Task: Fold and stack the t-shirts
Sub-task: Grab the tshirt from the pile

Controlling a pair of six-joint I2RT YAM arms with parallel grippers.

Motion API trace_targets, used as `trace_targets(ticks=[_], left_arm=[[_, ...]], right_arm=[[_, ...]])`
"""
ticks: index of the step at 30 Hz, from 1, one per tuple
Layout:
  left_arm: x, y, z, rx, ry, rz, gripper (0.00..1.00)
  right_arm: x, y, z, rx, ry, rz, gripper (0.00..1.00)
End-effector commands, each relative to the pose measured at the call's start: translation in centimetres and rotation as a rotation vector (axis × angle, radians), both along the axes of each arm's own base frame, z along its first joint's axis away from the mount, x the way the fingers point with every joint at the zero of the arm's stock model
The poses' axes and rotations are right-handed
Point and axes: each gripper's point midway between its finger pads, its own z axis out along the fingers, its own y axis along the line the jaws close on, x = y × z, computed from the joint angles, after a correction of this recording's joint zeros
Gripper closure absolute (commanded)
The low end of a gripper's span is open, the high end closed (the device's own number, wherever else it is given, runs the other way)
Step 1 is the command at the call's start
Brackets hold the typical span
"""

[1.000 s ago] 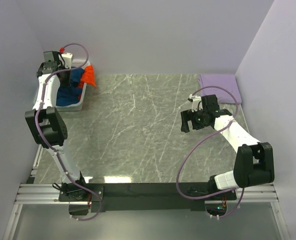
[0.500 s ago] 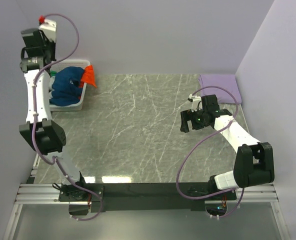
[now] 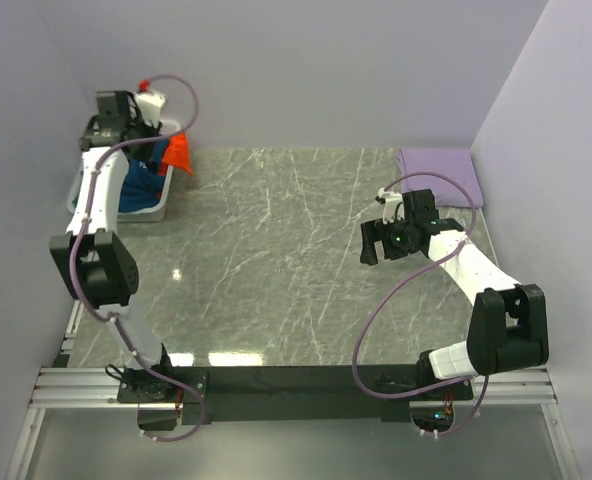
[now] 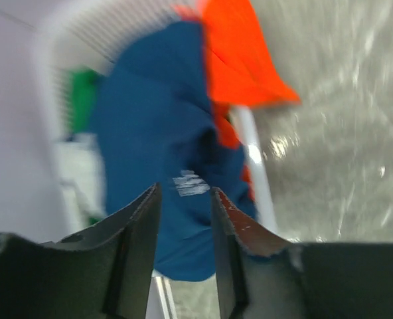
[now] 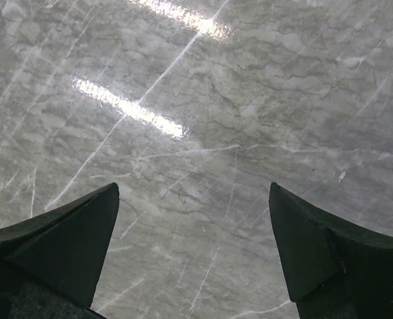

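The overhead view looks down from high behind the arm bases and takes in the whole bench (image 3: 276, 260) out to the far wall. The left wrist view sits close and blurred over the basket (image 4: 257, 179) at the far left. It looks past its own jaws at the blue shirt (image 4: 150, 119) and orange shirt (image 4: 239, 53), which the overhead view also shows. The right wrist view looks down from close by at bare bench on the right, between its jaws.

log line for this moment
left arm: jaws apart, facing blue shirt in basket | right arm: jaws wide, empty, over table
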Motion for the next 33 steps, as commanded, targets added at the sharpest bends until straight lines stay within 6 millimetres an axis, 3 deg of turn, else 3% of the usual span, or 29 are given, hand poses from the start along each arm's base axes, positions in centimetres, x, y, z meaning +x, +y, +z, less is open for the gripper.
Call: trace_targets(ticks=[1, 5, 9, 12, 13, 16, 22, 28, 33], left_arm=[[-0.2, -0.1, -3.1, 0.068, 0.100, -0.028, 0.58], [1.0, 0.4, -6.7, 0.128, 0.170, -0.021, 0.56], [1.9, 1.8, -8.3, 0.195, 0.182, 0.015, 0.58], [2.7, 2.4, -7.7, 0.230, 0.146, 0.041, 0.71], [2.8, 2.6, -7.3, 0.236, 0.137, 0.044, 0.81], [3.2, 2.8, -5.1, 0.246, 0.071, 0.055, 0.99], [3.0, 2.8, 0.7, 0.247, -0.058, 0.055, 1.00], [2.0, 2.9, 9.1, 0.202, -0.262, 0.069, 1.00], [0.3, 3.0, 17.7, 0.159, -0.507, 0.087, 1.00]], right_arm=[[0.6, 0.3, 0.0, 0.011, -0.014, 0.010, 0.00], [0.6, 0.2, -0.2, 0.009, -0.009, 0.007, 0.00], [0.6, 0.1, -0.4, 0.003, -0.004, 0.007, 0.00], [0.6, 0.1, -0.5, 0.001, 0.000, 0.005, 0.00], [0.5, 0.1, -0.5, 0.002, 0.000, 0.008, 0.00], [0.5, 0.2, -0.7, 0.003, 0.005, 0.008, 0.00], [0.6, 0.3, -0.5, 0.013, 0.004, 0.009, 0.00], [0.6, 0.3, -0.4, 0.015, -0.002, 0.007, 0.00], [0.6, 0.5, -0.3, 0.021, -0.001, 0.012, 0.00]])
